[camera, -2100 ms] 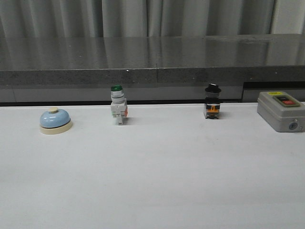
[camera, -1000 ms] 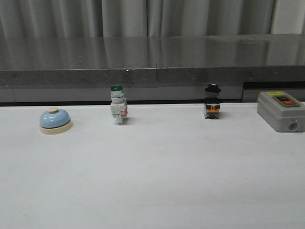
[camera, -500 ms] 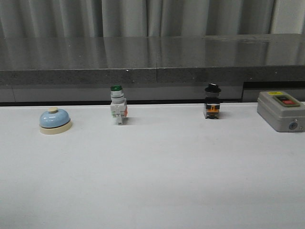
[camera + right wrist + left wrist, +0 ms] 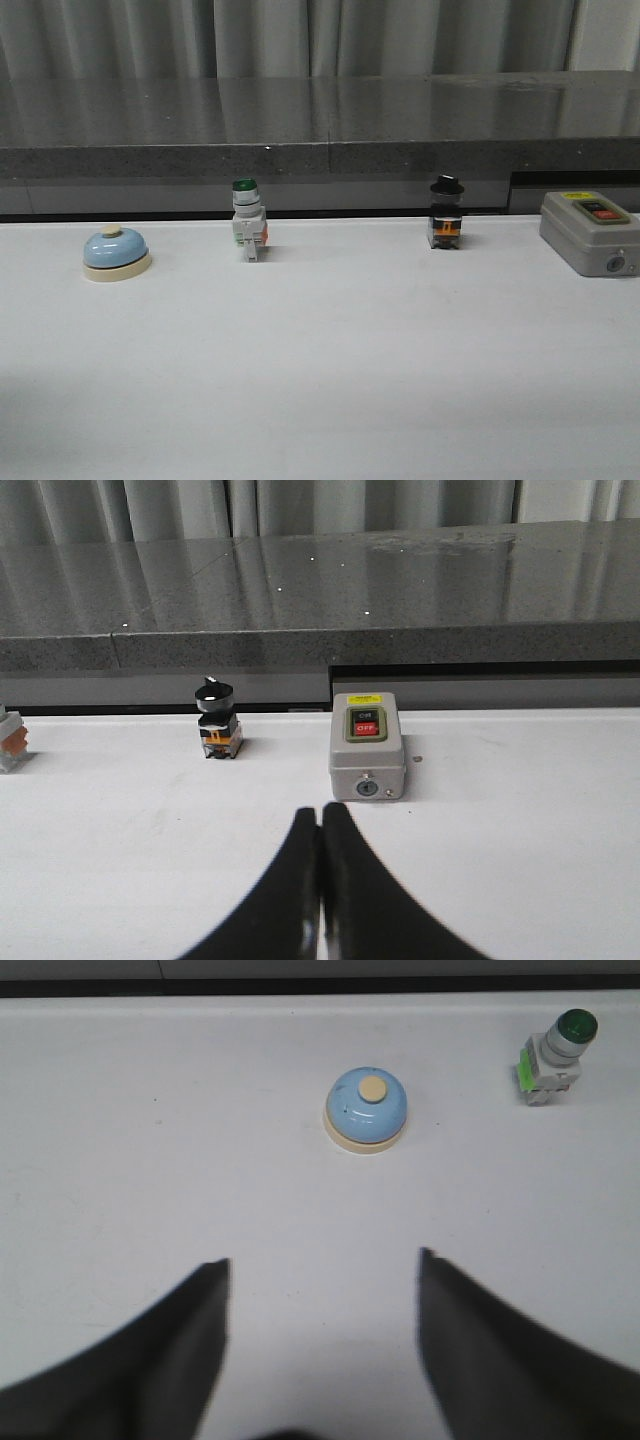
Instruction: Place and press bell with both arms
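Note:
The light-blue dome bell with cream base and cream button stands at the far left of the white table. It also shows in the left wrist view, upright. My left gripper is open and empty, some way short of the bell, with the bell roughly in line with the gap between its fingers. My right gripper is shut and empty, close in front of the grey box. Neither arm shows in the front view.
A green-capped white push-button switch stands right of the bell. A black-knobbed switch stands right of centre. A grey box with red button sits far right. A dark stone ledge runs along the table's back.

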Robot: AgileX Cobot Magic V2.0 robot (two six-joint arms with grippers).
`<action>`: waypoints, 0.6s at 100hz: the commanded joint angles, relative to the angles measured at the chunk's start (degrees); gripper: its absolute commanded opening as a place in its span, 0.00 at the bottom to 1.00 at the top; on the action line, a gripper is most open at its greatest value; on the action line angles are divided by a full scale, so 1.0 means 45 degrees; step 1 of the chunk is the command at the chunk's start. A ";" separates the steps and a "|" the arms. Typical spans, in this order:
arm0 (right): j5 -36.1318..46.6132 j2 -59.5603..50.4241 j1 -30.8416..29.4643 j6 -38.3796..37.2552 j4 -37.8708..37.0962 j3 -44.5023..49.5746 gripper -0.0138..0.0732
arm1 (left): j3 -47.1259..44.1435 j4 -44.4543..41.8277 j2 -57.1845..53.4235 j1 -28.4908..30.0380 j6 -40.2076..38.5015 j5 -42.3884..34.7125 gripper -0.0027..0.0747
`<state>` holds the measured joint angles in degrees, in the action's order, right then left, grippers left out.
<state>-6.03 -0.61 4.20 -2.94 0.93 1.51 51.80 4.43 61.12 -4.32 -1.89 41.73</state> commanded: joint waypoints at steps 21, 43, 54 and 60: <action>0.1102 -0.0197 -0.0111 0.0042 -0.0106 -0.0189 0.09 | 0.0542 0.0504 0.0100 -0.0048 -0.0206 -0.1160 0.88; 0.1102 -0.0197 -0.0111 0.0042 -0.0106 -0.0189 0.09 | 0.1979 0.0624 0.1953 -0.0910 -0.0055 -0.1251 0.88; 0.1102 -0.0197 -0.0111 0.0042 -0.0106 -0.0189 0.09 | 0.2912 0.0580 0.3312 -0.1131 -0.0036 -0.1390 0.88; 0.1102 -0.0197 -0.0111 0.0042 -0.0106 -0.0189 0.09 | 0.3521 0.0546 0.4024 -0.1124 -0.0036 -0.1411 0.88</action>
<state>-6.03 -0.61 4.20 -2.94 0.93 1.51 63.01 6.31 76.79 -8.91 -2.12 39.17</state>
